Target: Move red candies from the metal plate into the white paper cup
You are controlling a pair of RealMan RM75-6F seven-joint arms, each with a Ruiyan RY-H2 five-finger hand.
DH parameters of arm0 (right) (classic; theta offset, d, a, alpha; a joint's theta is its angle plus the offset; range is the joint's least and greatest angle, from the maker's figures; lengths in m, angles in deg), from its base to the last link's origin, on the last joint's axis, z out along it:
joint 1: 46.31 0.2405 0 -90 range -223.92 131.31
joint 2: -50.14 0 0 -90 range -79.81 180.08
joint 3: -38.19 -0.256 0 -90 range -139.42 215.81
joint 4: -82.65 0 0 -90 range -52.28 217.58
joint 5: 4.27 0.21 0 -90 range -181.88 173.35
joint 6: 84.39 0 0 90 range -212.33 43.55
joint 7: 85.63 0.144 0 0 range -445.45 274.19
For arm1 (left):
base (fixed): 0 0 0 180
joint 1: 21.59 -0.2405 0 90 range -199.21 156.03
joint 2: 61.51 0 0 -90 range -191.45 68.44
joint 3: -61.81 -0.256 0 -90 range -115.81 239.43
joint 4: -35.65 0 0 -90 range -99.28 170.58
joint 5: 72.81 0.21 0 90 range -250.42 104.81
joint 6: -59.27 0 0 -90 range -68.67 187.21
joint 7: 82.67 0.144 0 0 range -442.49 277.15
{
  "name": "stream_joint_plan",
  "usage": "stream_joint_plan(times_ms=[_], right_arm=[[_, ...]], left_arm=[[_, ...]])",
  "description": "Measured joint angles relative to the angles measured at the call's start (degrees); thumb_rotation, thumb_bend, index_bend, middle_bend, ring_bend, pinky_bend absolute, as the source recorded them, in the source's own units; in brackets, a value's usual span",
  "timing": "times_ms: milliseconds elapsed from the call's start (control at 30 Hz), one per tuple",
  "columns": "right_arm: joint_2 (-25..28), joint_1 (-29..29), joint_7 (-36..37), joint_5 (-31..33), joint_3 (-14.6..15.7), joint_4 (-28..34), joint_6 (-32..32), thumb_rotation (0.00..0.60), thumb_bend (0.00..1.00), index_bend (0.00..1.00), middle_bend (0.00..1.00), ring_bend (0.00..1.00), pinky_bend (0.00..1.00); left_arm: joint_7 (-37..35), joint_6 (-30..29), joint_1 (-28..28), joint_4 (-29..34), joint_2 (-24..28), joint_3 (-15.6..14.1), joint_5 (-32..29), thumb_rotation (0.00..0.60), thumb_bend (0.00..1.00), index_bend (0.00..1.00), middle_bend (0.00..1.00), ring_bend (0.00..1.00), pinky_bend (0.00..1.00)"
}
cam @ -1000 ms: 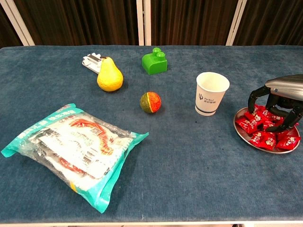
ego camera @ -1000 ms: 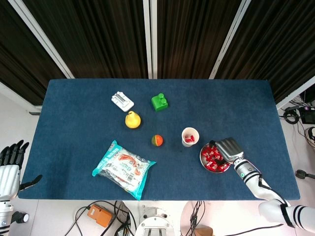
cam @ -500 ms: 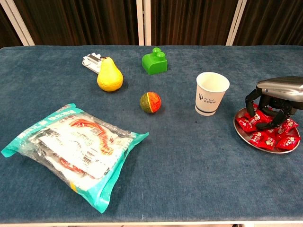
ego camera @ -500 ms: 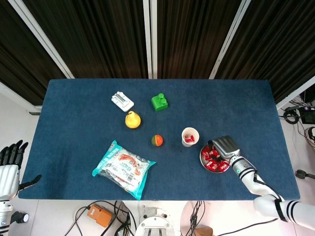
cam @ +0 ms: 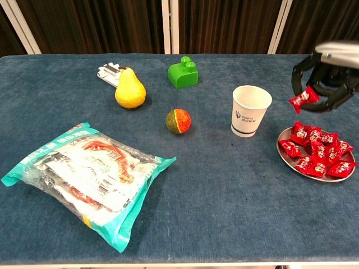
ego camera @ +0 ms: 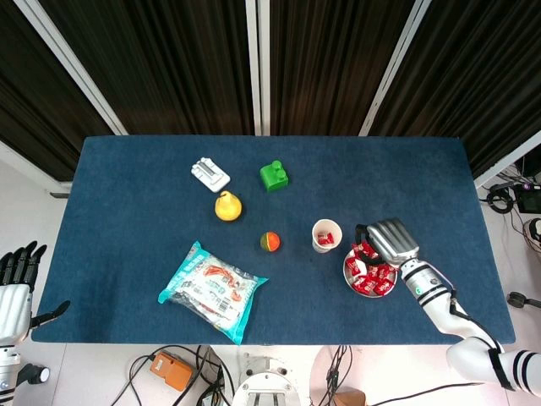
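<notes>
Lifted clear of the plate [cam: 291, 158], my right hand [cam: 328, 73] pinches one candy [cam: 299, 99], probably carrying it toward the cup [cam: 251, 110] beside it; my left hand [ego camera: 15, 288] hangs open.

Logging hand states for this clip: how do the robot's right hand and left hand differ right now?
The right hand is raised above the metal plate, pinching a red candy; the left hand holds nothing. The right hand's fingers curl around the candy, the left hand's fingers are spread. The right hand is over the table, the left hand hangs beyond its edge. Both are the same type.
</notes>
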Motion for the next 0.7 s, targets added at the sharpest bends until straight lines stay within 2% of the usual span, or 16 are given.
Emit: stream_joint_plan(times_ms=[133,267,533,700], right_arm=[[-0.77,2.43,-0.72,1.33,-2.51,0.27,-0.96,0.6,0.58,0.65,0.91,1.0,1.0],[-3.76,5.48,-2.4,4.3,-3.56,-1.83,-3.91,0.6,0.58,0.61,0.91,1.0,1.0],[-7.5,8.69,-6.26,8.53,-3.96,-5.05,-6.26,0.6,0.58,0.44,0.91,1.0,1.0],[-7.03,8.31,-6.82,8.58,-3.43,-4.24,-4.84,0.6,0.58,0.4,0.91,1.0,1.0]], left_arm=[[0.29,0.09,0.02,0.4,0.08,0.04,-0.07,0.6,0.0,0.0,0.0,0.0,0.0],[0.61,0.3,0.09,0.48,0.04,-0.02,-0.06,0.6,0.0,0.0,0.0,0.0,0.0],[0.58,0.65,0.07,0.37,0.11,0.03,-0.57,0.6,0.0,0.0,0.0,0.0,0.0],[0.47,0.7,0.05,0.15,-0.07,-0.01,-0.54,0.6,0.0,0.0,0.0,0.0,0.0]])
